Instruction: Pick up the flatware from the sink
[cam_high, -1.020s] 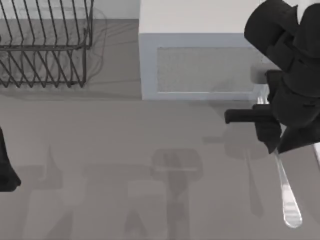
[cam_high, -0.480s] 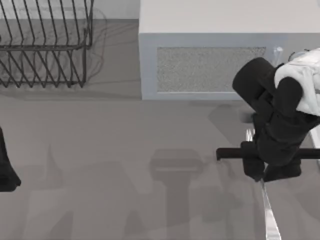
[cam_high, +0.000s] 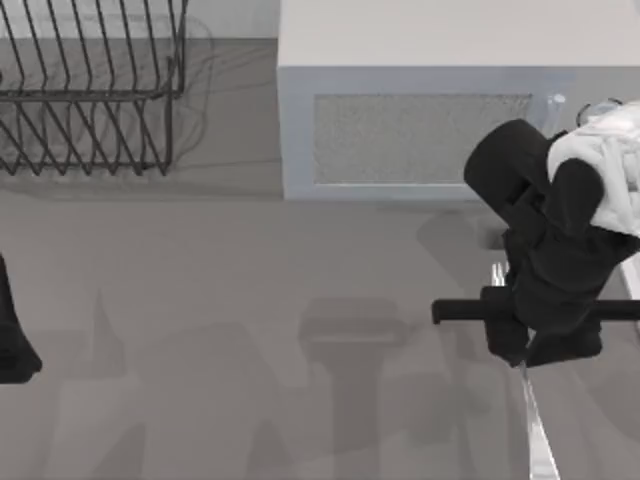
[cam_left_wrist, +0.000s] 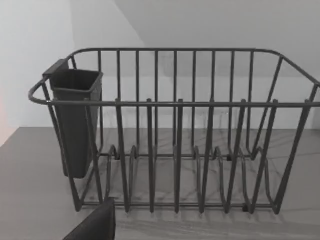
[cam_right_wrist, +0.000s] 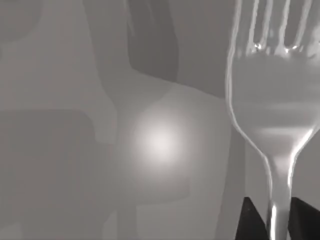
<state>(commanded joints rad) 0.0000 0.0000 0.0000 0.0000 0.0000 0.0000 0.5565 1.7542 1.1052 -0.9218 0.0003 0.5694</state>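
One fork (cam_right_wrist: 270, 100) sits pinched in the right end effector (cam_high: 525, 350), barely shifted from half a second ago, so the lift seems finished; left end effector state: cannot tell.

The right claw (cam_right_wrist: 277, 220) pinches the flatware (cam_right_wrist: 270, 110) by its neck, tines pointing away over grey surface.

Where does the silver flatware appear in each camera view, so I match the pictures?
Top view: the flatware runs from under the right gripper to the bottom edge.
Left wrist view: dish rack instead.
Right wrist view: fork head upper right, neck between the fingers.
Shared landmark: right gripper.
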